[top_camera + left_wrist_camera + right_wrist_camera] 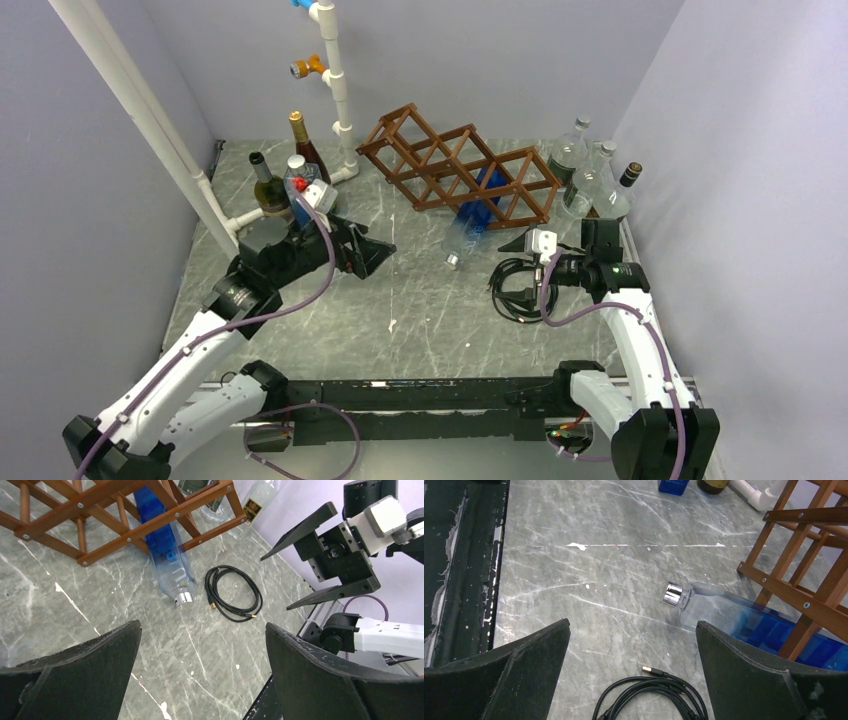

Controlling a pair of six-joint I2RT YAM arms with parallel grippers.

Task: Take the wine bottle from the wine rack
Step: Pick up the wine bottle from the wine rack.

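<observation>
At the far left a cluster of standing bottles (285, 180) sits beside a white pipe frame (335, 90) on the grey marbled surface (400, 320). Just in front of them hovers the left pincer (202, 627), its fingers spread wide with nothing between them, facing the middle of the surface.

Right of the pipe frame, toward the back, stands the rack (460, 170), set at a slant. The bottle (475, 215) (clear at the neck, blue in the body) is still lodged in one of the rack's lower cells. Its body passes through the lattice, and its neck tilts down and out toward the arms, with the silver cap (672, 593) at or just above the marble.

Near the cap, to its right, lies a coiled black cable (235, 595). The right pincer (632, 625) hangs over that coil, jaws fully apart and empty, pointing at the bottle's cap. Behind it, against the right wall, stand several clear bottles (580, 170) and one with a dark cap (628, 175).
</observation>
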